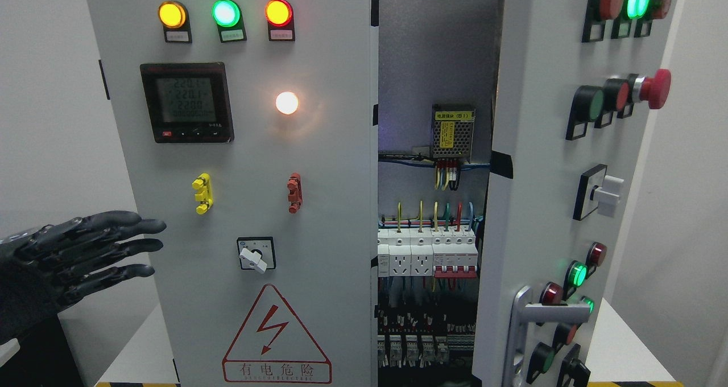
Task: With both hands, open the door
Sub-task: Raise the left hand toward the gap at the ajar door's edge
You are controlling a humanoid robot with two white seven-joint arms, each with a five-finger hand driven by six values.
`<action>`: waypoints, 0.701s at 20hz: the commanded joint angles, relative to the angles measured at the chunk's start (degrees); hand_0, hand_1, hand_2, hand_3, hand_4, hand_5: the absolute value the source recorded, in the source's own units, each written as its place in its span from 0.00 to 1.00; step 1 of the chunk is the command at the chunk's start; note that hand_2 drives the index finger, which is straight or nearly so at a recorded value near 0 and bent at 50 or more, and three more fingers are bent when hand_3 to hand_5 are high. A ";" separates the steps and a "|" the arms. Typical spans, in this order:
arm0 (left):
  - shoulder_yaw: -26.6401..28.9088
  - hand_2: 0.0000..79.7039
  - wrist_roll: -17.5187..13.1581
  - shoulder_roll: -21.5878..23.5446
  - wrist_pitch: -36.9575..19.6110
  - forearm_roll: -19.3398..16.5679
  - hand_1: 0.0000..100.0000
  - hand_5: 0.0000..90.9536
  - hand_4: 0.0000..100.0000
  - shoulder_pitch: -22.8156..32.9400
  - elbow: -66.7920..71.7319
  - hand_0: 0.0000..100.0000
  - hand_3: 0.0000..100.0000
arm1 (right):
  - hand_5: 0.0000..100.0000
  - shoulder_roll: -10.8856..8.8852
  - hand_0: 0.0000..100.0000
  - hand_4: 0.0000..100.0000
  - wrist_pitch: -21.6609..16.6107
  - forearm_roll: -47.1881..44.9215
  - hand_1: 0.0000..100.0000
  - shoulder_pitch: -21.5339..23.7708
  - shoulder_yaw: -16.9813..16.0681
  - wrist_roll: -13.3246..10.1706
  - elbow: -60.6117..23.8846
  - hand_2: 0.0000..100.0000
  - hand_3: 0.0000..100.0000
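**Left hand spread by the cabinet, right door swung open**

Left hand (74, 259) at the lower left, black fingers (133, 226) stretched out and spread, gripping nothing, tips just over the left edge of the left door (239, 205); can't tell if touching. Left door closed: three lit lamps (226, 13) along its top edge, digital meter (186, 102) below, warning triangle (277, 336) near the bottom edge. Right door (569, 193) ajar, silver handle (540, 318) near its bottom, breakers (426, 253) and wiring showing in the gap between.
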 commanded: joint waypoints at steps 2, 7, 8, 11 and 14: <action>-36.52 0.00 0.11 -7.97 5.26 0.07 0.00 0.00 0.03 -23.89 4.29 0.00 0.00 | 0.00 -0.04 0.11 0.00 0.03 0.00 0.00 0.00 0.00 -0.01 0.03 0.00 0.00; -45.22 0.00 0.11 -13.60 8.00 0.07 0.00 0.00 0.03 -32.95 8.06 0.00 0.00 | 0.00 -0.04 0.11 0.00 0.03 0.00 0.00 0.00 0.00 -0.01 0.03 0.00 0.00; -46.45 0.00 0.11 -14.49 8.00 0.15 0.00 0.00 0.03 -34.45 8.77 0.00 0.00 | 0.00 -0.04 0.11 0.00 0.03 0.00 0.00 0.00 0.00 -0.01 0.04 0.00 0.00; -49.09 0.00 0.20 -16.16 8.00 0.68 0.00 0.00 0.03 -38.58 9.22 0.00 0.00 | 0.00 -0.04 0.11 0.00 0.03 0.00 0.00 0.00 0.00 -0.01 -0.05 0.00 0.00; -55.14 0.00 1.69 -17.65 7.92 3.57 0.00 0.00 0.03 -45.07 9.83 0.00 0.00 | 0.00 -0.04 0.11 0.00 0.03 0.00 0.00 0.00 0.00 -0.01 -0.05 0.00 0.00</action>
